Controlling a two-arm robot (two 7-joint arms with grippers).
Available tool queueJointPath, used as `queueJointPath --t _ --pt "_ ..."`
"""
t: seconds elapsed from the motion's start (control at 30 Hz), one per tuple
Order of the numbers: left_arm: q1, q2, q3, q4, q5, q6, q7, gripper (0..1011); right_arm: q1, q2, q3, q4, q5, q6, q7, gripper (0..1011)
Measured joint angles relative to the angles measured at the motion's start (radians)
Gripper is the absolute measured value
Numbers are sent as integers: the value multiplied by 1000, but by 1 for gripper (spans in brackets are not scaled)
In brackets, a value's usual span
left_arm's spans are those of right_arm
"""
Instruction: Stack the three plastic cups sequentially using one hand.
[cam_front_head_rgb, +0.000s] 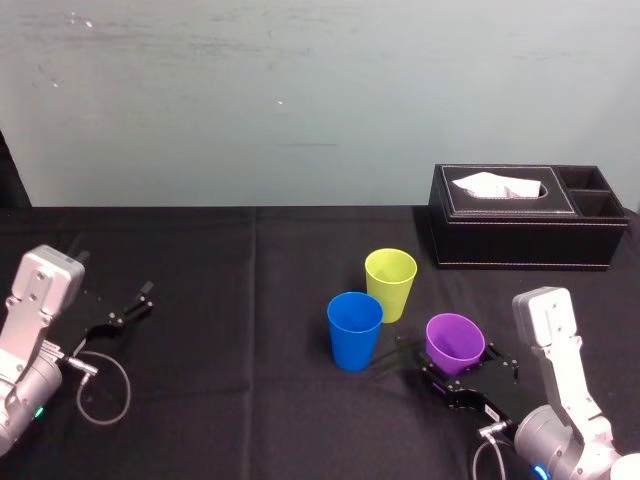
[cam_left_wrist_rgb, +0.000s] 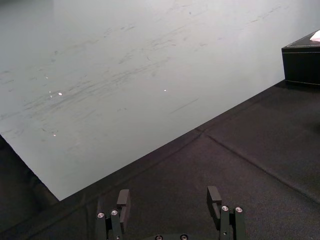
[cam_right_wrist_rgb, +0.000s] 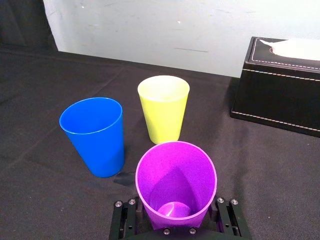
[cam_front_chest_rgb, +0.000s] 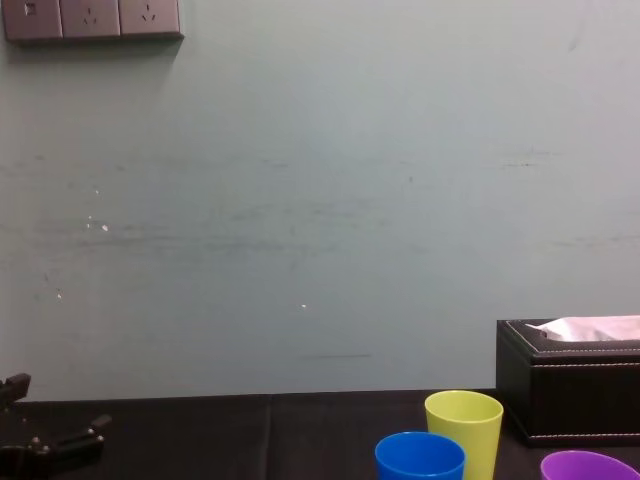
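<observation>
The right gripper (cam_front_head_rgb: 462, 368) sits low over the near right part of the bench (cam_front_head_rgb: 250, 400), its black fingers closed around the lower body of the purple tapered plastic cup (cam_front_head_rgb: 455, 340), one finger on each side. In the right wrist view this gripper (cam_right_wrist_rgb: 175, 222) clasps the purple cup (cam_right_wrist_rgb: 176, 180) near its base, and the open mouth leans toward the wrist. Whether the cup's base touches the black cloth cannot be told. Just beyond it and to its left stands the blue tapered plastic cup (cam_front_head_rgb: 354, 330), upright and mouth up. The yellow-green tapered plastic cup (cam_front_head_rgb: 390, 283) stands upright close behind the blue one, a narrow gap between them. Farther back on the right rests the black leather-look tissue box (cam_front_head_rgb: 520, 225), with white tissue showing at its slot. The left gripper (cam_front_head_rgb: 125, 310) hovers over the bench's far left, well apart from the cups, its fingers spread and holding nothing.
</observation>
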Motion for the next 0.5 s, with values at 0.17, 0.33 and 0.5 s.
queueJointPath --t 0.17,0.33,0.5 --pt "0 0 0 0 0 0 0 1000 -3 2 3 -8 -7 -1 0 716" --pt "0 0 0 0 0 0 0 1000 -10 5 21 -46 -21 11 1 716" --pt "0 0 0 0 0 0 0 1000 0 5 40 -85 -13 57 16 716"
